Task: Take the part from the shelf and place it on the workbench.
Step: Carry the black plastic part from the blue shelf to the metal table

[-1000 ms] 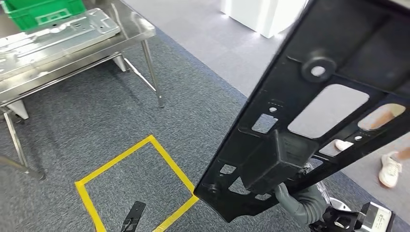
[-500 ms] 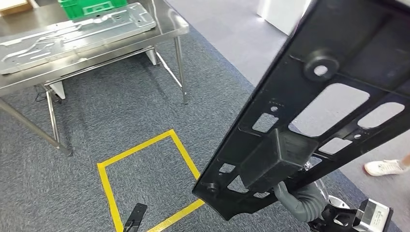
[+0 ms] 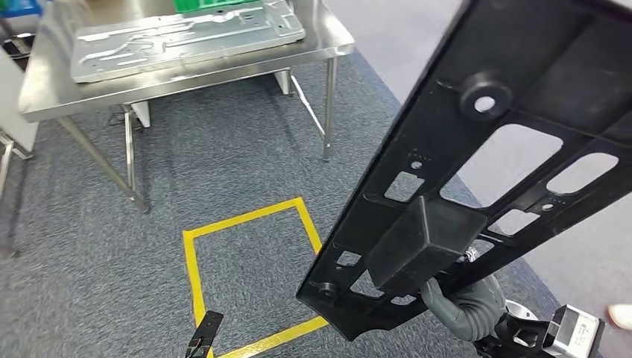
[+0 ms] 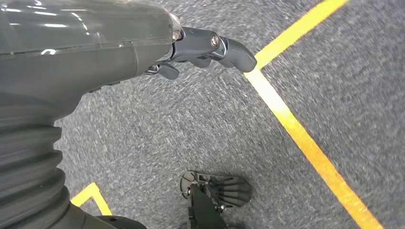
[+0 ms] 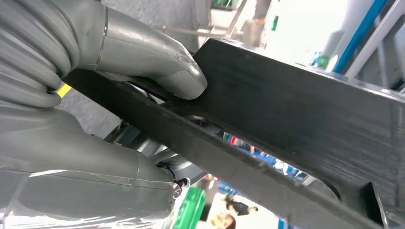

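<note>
A long black plastic part (image 3: 477, 171) with several cut-outs and a boxy lump stands tilted across the right of the head view. My right hand (image 3: 466, 309) grips its lower edge from below. In the right wrist view the grey thumb (image 5: 143, 52) presses on the part's (image 5: 296, 109) dark rim, with the fingers wrapped underneath. The steel workbench (image 3: 45, 97) stands at the upper left, some way ahead across the carpet. My left hand (image 4: 200, 45) hangs over the floor and holds nothing; its dark tip (image 3: 205, 335) shows near the bottom edge of the head view.
A large embossed metal panel (image 3: 186, 37) lies on the workbench, with a green bin (image 3: 216, 4) behind it. A yellow tape square (image 3: 238, 218) marks the grey carpet between me and the bench legs. A person's shoe (image 3: 620, 313) shows at the right edge.
The whole view has swung: the workbench and yellow square have slid rightwards and closer to centre, so the camera turned. The part stays held in my right hand.
</note>
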Robot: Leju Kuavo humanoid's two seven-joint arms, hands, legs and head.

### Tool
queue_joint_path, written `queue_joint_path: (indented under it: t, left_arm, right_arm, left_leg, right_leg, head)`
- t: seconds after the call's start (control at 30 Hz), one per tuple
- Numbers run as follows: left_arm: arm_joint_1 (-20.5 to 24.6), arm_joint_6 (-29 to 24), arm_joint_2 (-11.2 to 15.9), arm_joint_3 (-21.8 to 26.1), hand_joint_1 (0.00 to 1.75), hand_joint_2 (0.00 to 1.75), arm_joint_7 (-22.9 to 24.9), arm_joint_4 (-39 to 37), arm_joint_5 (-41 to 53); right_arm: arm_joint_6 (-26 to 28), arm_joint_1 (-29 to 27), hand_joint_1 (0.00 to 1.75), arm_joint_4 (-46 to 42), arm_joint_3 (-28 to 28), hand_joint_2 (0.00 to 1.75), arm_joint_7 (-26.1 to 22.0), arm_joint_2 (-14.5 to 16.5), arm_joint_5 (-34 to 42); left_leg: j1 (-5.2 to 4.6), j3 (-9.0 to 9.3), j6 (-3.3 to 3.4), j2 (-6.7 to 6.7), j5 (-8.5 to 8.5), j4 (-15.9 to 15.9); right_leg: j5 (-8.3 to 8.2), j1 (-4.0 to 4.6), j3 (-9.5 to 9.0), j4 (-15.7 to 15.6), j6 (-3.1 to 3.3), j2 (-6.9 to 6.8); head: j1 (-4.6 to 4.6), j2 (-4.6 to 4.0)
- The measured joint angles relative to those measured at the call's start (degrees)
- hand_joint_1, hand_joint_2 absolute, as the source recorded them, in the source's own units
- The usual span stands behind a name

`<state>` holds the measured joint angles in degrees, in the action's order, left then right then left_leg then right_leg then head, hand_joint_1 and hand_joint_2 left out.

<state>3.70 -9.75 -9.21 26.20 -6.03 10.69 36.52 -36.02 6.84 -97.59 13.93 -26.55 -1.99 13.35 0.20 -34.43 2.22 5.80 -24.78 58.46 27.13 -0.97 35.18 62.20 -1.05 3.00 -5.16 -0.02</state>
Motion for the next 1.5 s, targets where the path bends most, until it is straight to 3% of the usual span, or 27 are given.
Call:
queue_joint_path:
  t: [0.07,0.13,0.17,0.23,0.3,0.37,0.4,0.43,0.5,0.57,0.63,0.67,0.73,0.8,0.83,0.87,0.9,0.97,1.03,1.1,1.17,1.23,1.3,1.37,1.4,1.43,1.5]
  left_arm:
    - [0.0,0.0,-0.1,0.1,0.00,1.75,0.0,0.0,0.0]
    - [-0.1,0.0,-0.1,0.2,0.00,1.75,0.0,0.0,0.0]
    - [-0.2,0.0,-0.1,0.3,0.00,1.75,0.0,0.0,-0.1]
    - [-0.2,-0.1,0.0,0.4,0.00,1.75,-0.1,0.0,-0.1]
    - [0.1,-0.1,0.0,0.4,0.00,1.75,-0.1,0.0,-0.2]
    - [0.1,-0.2,0.0,0.4,0.00,1.75,-0.2,0.0,-0.2]
    - [0.0,-0.2,0.0,0.4,0.00,1.75,-0.2,0.0,-0.1]
    - [0.0,-0.2,0.0,0.4,0.00,1.75,-0.2,0.0,-0.1]
    - [0.0,-0.2,0.1,0.4,0.00,1.75,-0.2,0.0,0.0]
    - [0.2,-0.3,0.1,0.4,0.00,1.75,-0.2,0.0,0.1]
    - [0.2,-0.3,0.1,0.4,0.00,1.75,-0.3,0.0,0.1]
    - [0.2,-0.4,0.1,0.5,0.00,1.75,-0.3,0.0,0.1]
    - [0.3,-0.4,0.1,0.5,0.00,1.75,-0.3,0.0,0.1]
    - [0.5,-0.4,0.1,0.5,0.00,1.75,-0.3,0.0,0.1]
    - [0.5,-0.4,0.0,0.5,0.00,1.75,-0.3,0.0,0.1]
    - [0.5,-0.4,0.0,0.5,0.00,1.75,-0.3,0.0,0.1]
    - [0.5,-0.4,0.0,0.5,0.00,1.75,-0.3,0.0,0.1]
    - [0.5,-0.4,0.0,0.5,0.00,1.75,-0.3,0.0,0.1]
    - [0.5,-0.4,0.0,0.6,0.00,1.75,-0.3,0.0,0.1]
    - [0.5,-0.5,-0.1,0.6,0.00,1.75,-0.3,0.0,0.2]
    - [0.3,-0.5,0.0,0.6,0.00,1.75,-0.3,0.0,0.3]
    - [0.3,-0.5,0.0,0.6,0.00,1.75,-0.3,0.0,0.5]
    - [0.6,-0.5,0.1,0.6,0.00,1.75,-0.3,0.0,0.6]
    - [0.7,-0.5,0.1,0.6,0.00,1.75,-0.3,0.0,0.7]
    - [0.7,-0.5,0.1,0.6,0.00,1.75,-0.3,0.0,0.7]
    - [0.6,-0.4,0.1,0.7,0.00,1.75,-0.2,0.0,0.6]
    - [0.6,-0.3,0.1,0.8,0.00,1.75,-0.2,0.0,0.6]
  right_arm:
    - [0.0,0.1,1.75,0.0,0.1,1.75,0.1,0.0,0.0]
    - [0.1,0.2,1.75,0.0,0.1,1.75,0.2,0.0,0.0]
    - [0.1,0.3,1.75,0.0,0.1,1.75,0.2,0.1,0.0]
    - [0.0,0.4,1.75,0.0,0.1,1.75,0.3,0.2,0.0]
    - [0.0,0.4,1.75,0.0,0.1,1.75,0.3,0.2,0.1]
    - [0.0,0.3,1.75,0.0,0.2,1.75,0.3,0.2,0.1]
    - [0.0,0.3,1.75,0.0,0.2,1.75,0.4,0.2,0.1]
    - [0.0,0.3,1.75,0.0,0.2,1.75,0.4,0.2,0.1]
    - [0.0,0.4,1.75,0.0,0.2,1.75,0.5,0.2,0.1]
    - [0.1,0.4,1.75,0.0,0.2,1.75,0.6,0.2,0.1]
    - [0.2,0.5,1.75,0.0,0.2,1.75,0.6,0.2,0.1]
    - [0.2,0.6,1.75,0.0,0.2,1.75,0.6,0.2,0.1]
    - [0.2,0.6,1.75,-0.1,0.2,1.75,0.6,0.2,0.2]
    - [0.2,0.4,1.75,-0.2,0.2,1.75,0.6,0.1,0.2]
    - [0.2,0.3,1.75,-0.2,0.2,1.75,0.6,0.1,0.2]
    - [0.2,0.2,1.75,-0.2,0.2,1.75,0.6,0.1,0.2]
    - [0.2,0.2,1.75,-0.2,0.3,1.75,0.6,0.1,0.2]
    - [0.2,0.2,1.75,-0.2,0.3,1.75,0.6,0.1,0.2]
    - [0.3,0.2,1.75,-0.2,0.3,1.75,0.6,0.0,0.2]
    - [0.4,0.2,1.75,-0.2,0.3,1.75,0.6,0.0,0.2]
    - [0.8,0.2,1.75,-0.3,0.3,1.75,0.7,0.0,0.0]
    - [1.2,0.1,1.75,-0.5,0.3,1.75,0.7,0.0,-0.2]
    - [1.5,-0.1,1.75,-0.7,0.3,1.75,0.7,0.0,-0.3]
    - [1.7,-0.4,1.75,-0.8,0.3,1.75,0.8,0.0,-0.3]
    - [1.8,-0.5,1.75,-0.9,0.3,1.75,0.8,0.0,-0.3]
    - [1.8,-0.6,1.75,-0.9,0.3,1.75,0.9,0.0,-0.3]
    - [1.6,-0.6,1.75,-1.0,0.3,1.75,0.9,0.0,-0.2]
  left_leg:
    - [0.21,-0.33,-0.57,1.24,0.06,0.0]
    - [0.40,-0.58,-1.43,2.43,0.17,-0.2]
    - [0.30,-0.67,-1.79,2.00,-0.05,0.1]
    - [0.02,-1.99,-2.34,-1.05,-2.14,3.2]
    - [0.23,-5.24,-2.77,-4.32,-5.71,10.0]
    - [0.57,-7.73,-3.21,-5.24,-7.19,14.9]
    - [0.72,-7.55,-3.39,-5.49,-6.40,14.6]
    - [0.82,-6.17,-3.49,-5.92,-4.69,11.9]
    - [0.73,-2.07,-3.29,-8.13,-1.43,4.2]
    - [0.46,-0.08,-2.45,-9.42,-0.50,0.3]
    - [0.31,-0.20,-1.53,-8.38,-0.60,0.0]
    - [0.36,-0.17,-1.17,-7.80,-0.51,-0.1]
    - [0.54,-0.07,-0.47,-6.65,-0.18,-0.5]
    - [0.58,-0.09,-0.09,-5.42,-0.03,-0.6]
    - [0.53,-0.12,-0.03,-4.70,-0.01,-0.5]
    - [0.48,-0.13,0.00,-3.92,-0.01,-0.5]
    - [0.45,-0.12,0.00,-3.12,-0.01,-0.4]
    - [0.43,-0.04,-0.07,-1.50,-0.05,-0.3]
    - [0.39,-0.13,-0.41,-0.08,-0.05,-0.1]
    - [0.57,-0.51,-1.14,1.17,0.11,-0.1]
    - [0.80,-0.77,-1.96,2.02,0.28,-0.3]
    - [0.52,-1.69,-2.50,-0.16,-1.04,1.6]
    - [0.38,-4.65,-2.83,-3.73,-4.57,7.9]
    - [0.62,-7.72,-3.16,-5.18,-7.27,14.6]
    - [0.73,-8.01,-3.29,-5.39,-7.17,15.5]
    - [0.82,-7.09,-3.36,-5.49,-6.01,14.0]
    - [0.89,-2.80,-3.13,-5.83,-2.71,6.4]
  right_leg:
    - [-1.05,0.13,-1.62,-3.9,0.45,1.81]
    - [-1.13,0.14,-1.95,-4.6,0.57,0.87]
    - [-1.29,0.01,-2.27,-5.1,0.73,0.23]
    - [-1.60,-0.31,-3.01,-6.1,1.20,-1.45]
    - [-1.51,-0.08,-3.30,-6.2,1.53,-3.21]
    - [-1.29,0.03,-3.34,-6.1,1.50,-4.87]
    - [-1.13,0.02,-3.39,-6.0,1.40,-5.64]
    - [-0.92,0.00,-3.49,-5.9,1.23,-6.35]
    - [-0.32,0.16,-3.72,-5.4,0.73,-7.59]
    - [0.17,0.53,-3.89,-5.0,0.14,-8.54]
    - [0.37,0.64,-4.12,-5.0,-0.44,-9.45]
    - [0.63,0.50,-4.21,-4.8,-0.79,-9.24]
    - [2.68,0.14,-3.18,-2.2,-1.36,-6.89]
    - [6.49,0.00,0.28,5.0,-1.58,-4.09]
    - [7.94,0.01,2.27,8.8,-1.64,-3.54]
    - [8.35,0.03,3.70,11.2,-1.63,-3.33]
    - [7.54,0.04,4.14,11.5,-1.52,-3.22]
    - [3.26,0.05,1.92,5.7,-1.03,-2.32]
    - [0.11,-0.03,-1.15,-1.5,-0.45,0.41]
    - [-0.30,0.07,-2.19,-4.1,-0.10,1.79]
    - [-0.51,0.05,-2.44,-4.6,0.30,0.56]
    - [-0.86,-0.22,-2.99,-5.5,0.97,-0.92]
    - [-0.94,-0.17,-3.32,-5.9,1.45,-2.40]
    - [-0.83,0.02,-3.32,-5.9,1.57,-3.64]
    - [-0.77,0.05,-3.31,-5.8,1.55,-4.12]
    - [-0.69,0.05,-3.32,-5.7,1.46,-4.45]
    - [-0.35,0.07,-3.40,-5.4,1.10,-4.83]
  head:
    - [-0.01,0.00]
    - [0.00,0.00]
    - [-0.02,0.00]
    - [-0.22,0.00]
    - [-0.43,0.00]
    - [-0.43,0.00]
    - [-0.43,0.00]
    - [-0.43,0.00]
    - [-0.43,0.00]
    - [-0.41,0.00]
    - [-0.40,0.00]
    - [-0.39,0.00]
    - [-0.38,0.00]
    - [-0.36,0.00]
    - [-0.34,0.00]
    - [-0.34,0.00]
    - [-0.34,0.00]
    - [-0.34,0.00]
    - [-0.34,0.00]
    - [-0.35,0.00]
    - [-0.35,0.00]
    - [-0.44,0.00]
    - [-0.57,0.00]
    - [-0.61,0.00]
    - [-0.61,0.00]
    - [-0.61,0.00]
    - [-0.61,0.00]
